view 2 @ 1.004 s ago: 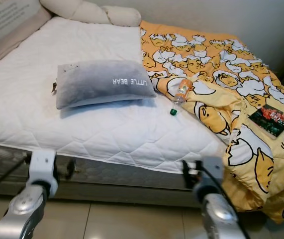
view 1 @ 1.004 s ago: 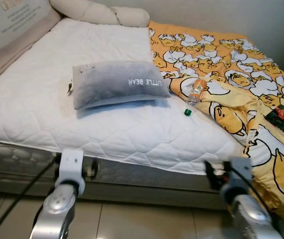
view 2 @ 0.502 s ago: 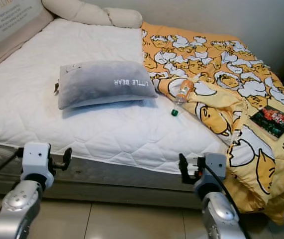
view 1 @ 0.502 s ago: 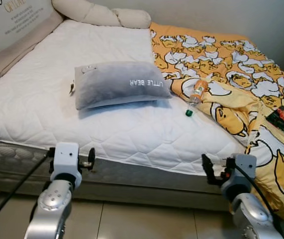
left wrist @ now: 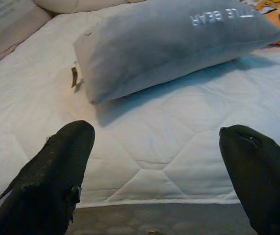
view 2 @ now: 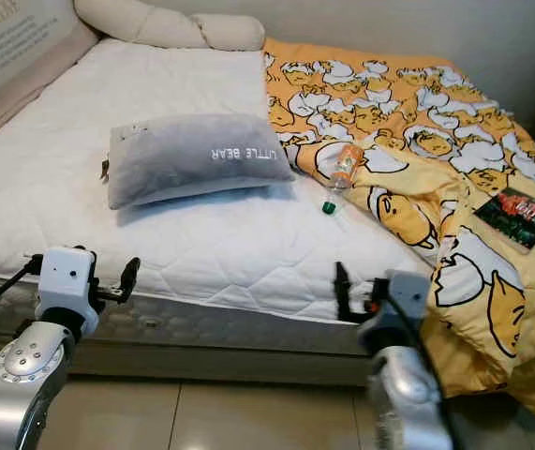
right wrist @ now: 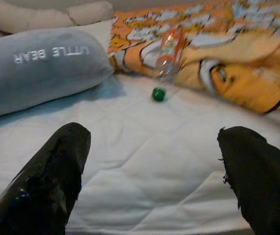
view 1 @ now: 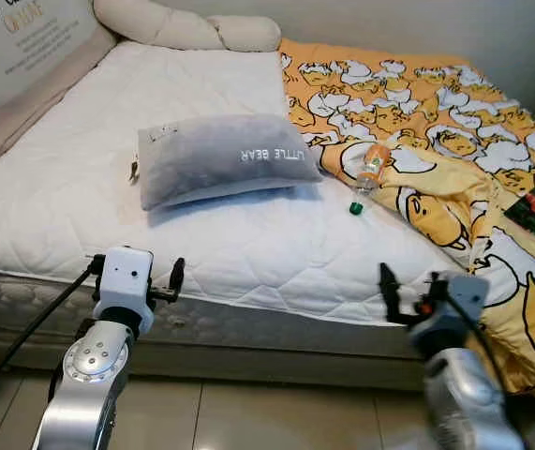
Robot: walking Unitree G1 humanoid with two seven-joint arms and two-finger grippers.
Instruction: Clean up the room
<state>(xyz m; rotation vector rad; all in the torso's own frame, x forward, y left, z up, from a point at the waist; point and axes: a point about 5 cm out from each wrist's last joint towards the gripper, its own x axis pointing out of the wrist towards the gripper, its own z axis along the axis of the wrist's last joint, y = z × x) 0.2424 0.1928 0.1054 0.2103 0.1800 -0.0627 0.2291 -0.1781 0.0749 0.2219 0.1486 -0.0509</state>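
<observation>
A white bed (view 1: 80, 206) spreads ahead, a yellow duck blanket (view 1: 454, 122) heaped toward two o'clock. A grey pillow (view 1: 225, 157) lies at eleven o'clock, a bottle (view 1: 368, 173) with a green cap just beside it against the blanket. At the near edge, left gripper (left wrist: 154, 161) and right gripper (right wrist: 154, 161) hover, fingers spread wide, empty

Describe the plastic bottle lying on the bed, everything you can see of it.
The plastic bottle is small and clear, with an orange label around its body and a green cap. It lies on its side, cap end pointing toward the foot of the bed, cap resting on the white mattress. Its upper part lies against the edge of the yellow cartoon-print blanket, just right of the grey pillow. Neither gripper touches it. Contents cannot be made out.
</observation>
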